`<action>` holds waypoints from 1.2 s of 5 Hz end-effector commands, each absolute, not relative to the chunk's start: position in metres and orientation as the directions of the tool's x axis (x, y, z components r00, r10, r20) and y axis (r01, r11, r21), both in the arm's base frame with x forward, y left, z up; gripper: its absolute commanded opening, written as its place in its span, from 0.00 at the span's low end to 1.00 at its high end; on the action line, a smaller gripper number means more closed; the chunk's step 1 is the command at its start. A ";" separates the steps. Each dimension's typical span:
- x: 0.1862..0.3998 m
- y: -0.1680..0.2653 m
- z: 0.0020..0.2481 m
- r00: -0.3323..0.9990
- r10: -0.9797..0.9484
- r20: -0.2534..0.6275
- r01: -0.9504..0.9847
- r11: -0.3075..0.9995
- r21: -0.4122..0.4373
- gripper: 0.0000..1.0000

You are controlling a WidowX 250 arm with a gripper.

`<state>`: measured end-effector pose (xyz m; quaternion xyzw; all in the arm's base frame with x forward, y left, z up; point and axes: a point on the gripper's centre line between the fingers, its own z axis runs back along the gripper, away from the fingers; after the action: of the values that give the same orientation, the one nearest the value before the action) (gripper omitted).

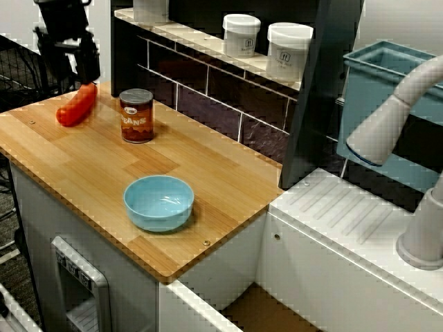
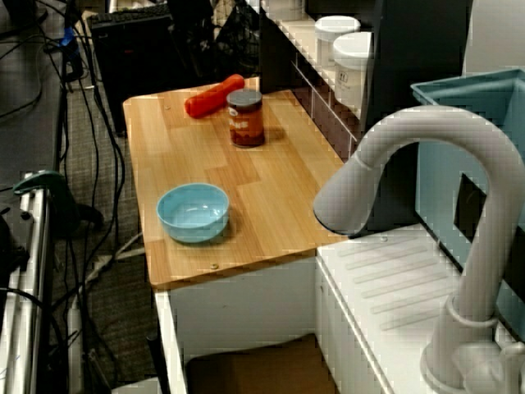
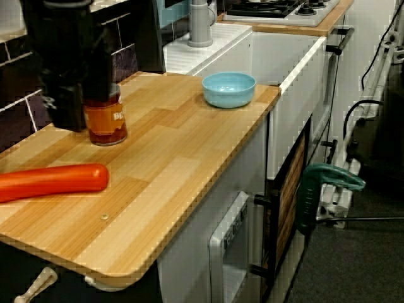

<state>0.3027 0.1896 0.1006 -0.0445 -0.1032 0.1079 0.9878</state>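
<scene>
At the far left corner of the wooden counter (image 1: 76, 166), seen facing the tiled wall, the black gripper (image 1: 71, 69) hangs just above the upper end of the carrot (image 1: 77, 105), which lies flat on the wood. The two are not in contact, and the fingers are spread. The bean can (image 1: 136, 115) stands upright at 3 o'clock of the carrot, near but apart. The blue bowl (image 1: 158, 201) sits at 5 o'clock of the can, well apart.
</scene>
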 end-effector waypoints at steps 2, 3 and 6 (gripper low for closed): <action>0.309 0.236 0.106 0.935 0.268 0.232 -0.259 0.963 -0.071 1.00; 0.311 0.237 0.098 0.936 0.267 0.230 -0.263 0.963 -0.052 1.00; 0.323 0.225 0.071 0.928 0.305 0.214 -0.304 0.952 -0.041 1.00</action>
<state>0.3282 0.2246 0.0574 -0.0126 -0.0945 0.1544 0.9834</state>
